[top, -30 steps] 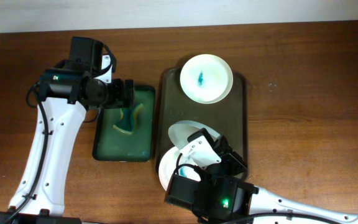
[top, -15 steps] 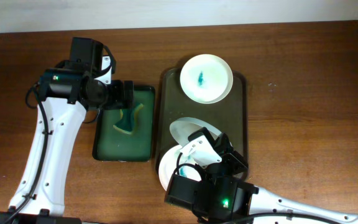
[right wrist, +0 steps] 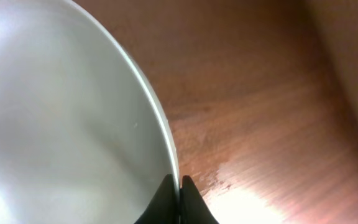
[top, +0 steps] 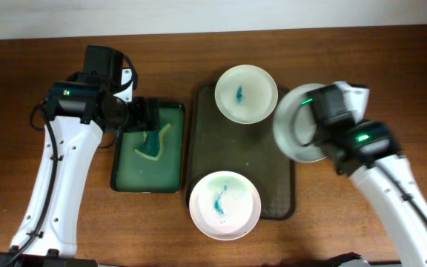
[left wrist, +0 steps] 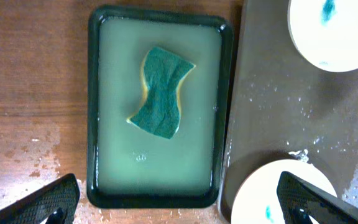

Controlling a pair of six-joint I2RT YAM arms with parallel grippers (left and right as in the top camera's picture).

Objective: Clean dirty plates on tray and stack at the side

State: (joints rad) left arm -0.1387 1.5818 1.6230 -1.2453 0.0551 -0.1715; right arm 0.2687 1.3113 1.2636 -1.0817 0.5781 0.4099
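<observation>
The tray (top: 232, 148) lay in the middle of the table (top: 362, 59), with water drops on its bare floor. One plate (top: 246, 93) sat inside the tray's far end with a blue-teal smear at its centre. A second plate (top: 224, 205), also smeared, sat at the tray's near end and overhung the near left corner onto the table. The third plate (top: 291, 130) was off to the tray's right, partly over the right rim and partly over the table beyond it. What showed of it was plain white.

The right gripper (right wrist: 179, 186) was clamped on the third plate. Its two dark fingertips (right wrist: 191, 208) pinched the thin rim between them, and the wood of the table was visible past the plate's edge. The plate hung above the table.

Just left of the tray stood a green tray (left wrist: 92, 124). A sponge (left wrist: 160, 93) lay in its far half, teal face up. The left gripper (left wrist: 178, 183) hovered over this green tray with its fingers spread wide apart, holding nothing and clear of the sponge.
</observation>
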